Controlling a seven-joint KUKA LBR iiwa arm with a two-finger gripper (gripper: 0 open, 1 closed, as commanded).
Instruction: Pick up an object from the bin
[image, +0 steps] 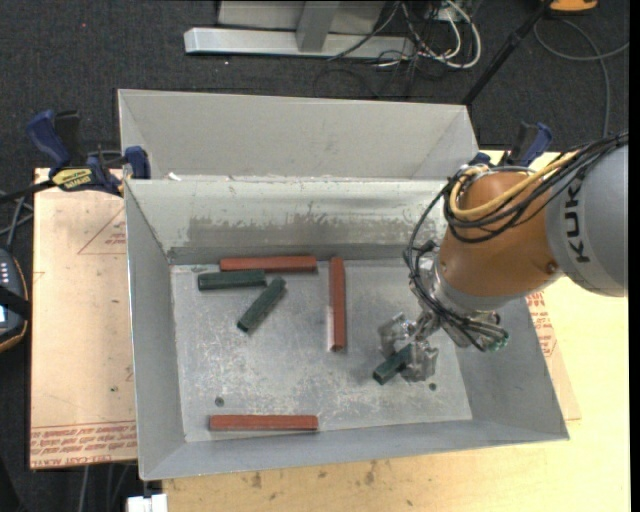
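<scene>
Nearest, along the front edge of the bin (250, 370) toward its left corner, a red-brown bar (263, 423) lay flat and parallel to the wall. It was well apart from me, and I judged it awkward to grip so close to the side. A little farther in, toward the right wall, my pincer (410, 356) hung low over the floor, right at a short dark green block (386, 373) whose end stuck out toward the front-left from under it. Whether the pincer was spread or pinching that block I could not tell, because my own wrist and cables hid the contact. I judged that block the likely pick, since it lay alone with open floor around it. Farther back, mid-bin, a second red-brown bar (337, 303) pointed front to back. Left of it lay a tilted dark green bar (261, 305), then another green bar (232, 282) and a third red-brown bar (268, 264), both along the back wall — probably too close to it for an easy grip.
</scene>
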